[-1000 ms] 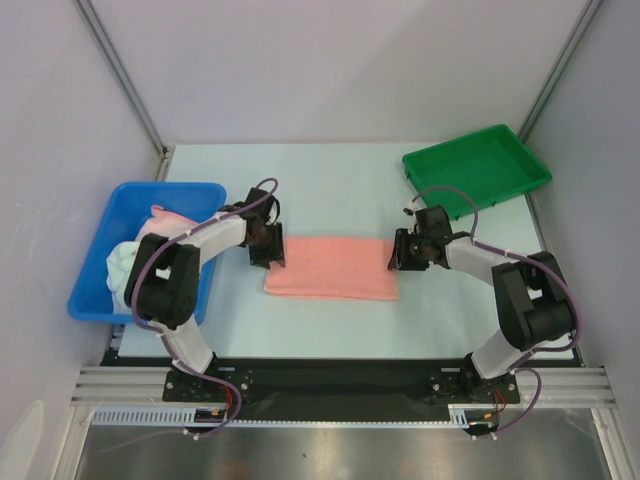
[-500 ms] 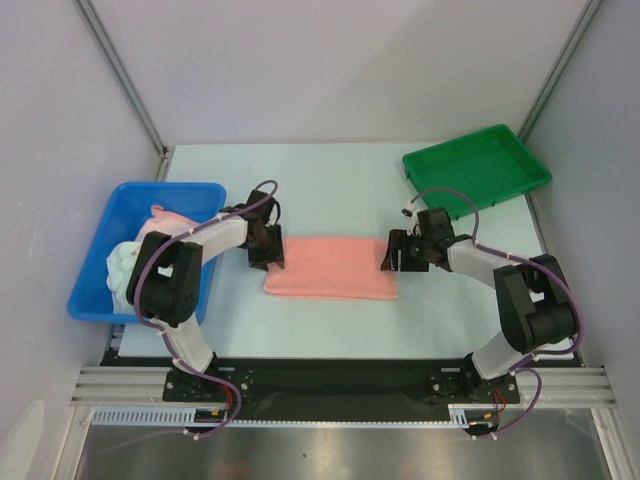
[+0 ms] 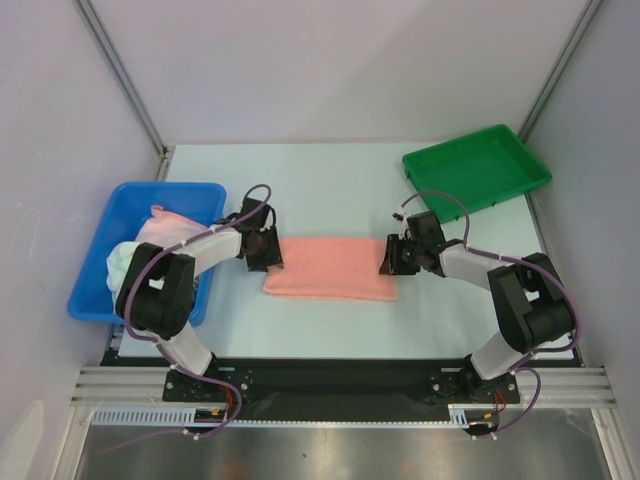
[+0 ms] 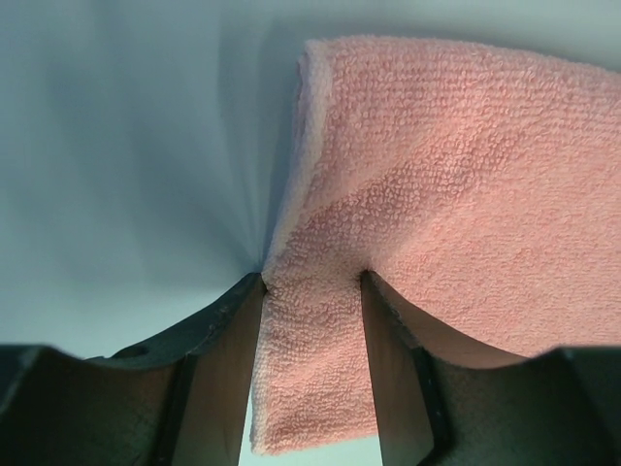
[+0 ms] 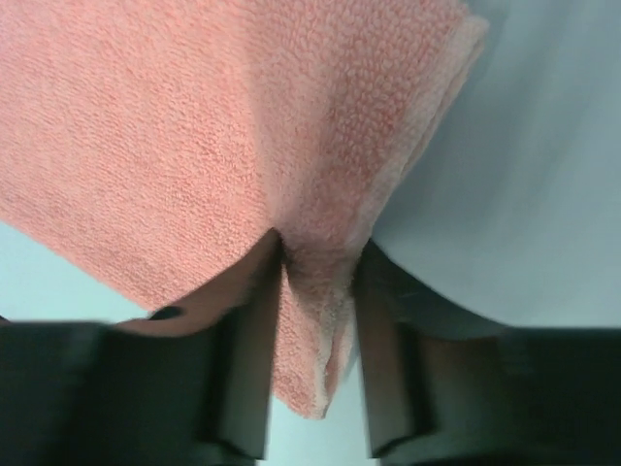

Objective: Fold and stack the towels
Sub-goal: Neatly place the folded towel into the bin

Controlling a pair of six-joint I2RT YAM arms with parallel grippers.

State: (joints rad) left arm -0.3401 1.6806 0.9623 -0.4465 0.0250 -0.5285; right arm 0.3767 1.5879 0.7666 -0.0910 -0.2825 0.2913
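On table (image 3: 330, 190), pink towel (image 3: 332, 266) runs left-right; left claw (image 4: 311, 279), right claw (image 5: 321, 243) part open at its ends

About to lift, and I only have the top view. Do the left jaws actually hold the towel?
Observer: No. The left wrist view shows a strip of the towel loose between them.
Operator: And the right jaws?
Observer: Same. They are still closing on the towel's edge, a corner sticking out past them.
Operator: One layer or more?
Observer: Seemingly more: both wrist views show a paler layer along that edge.
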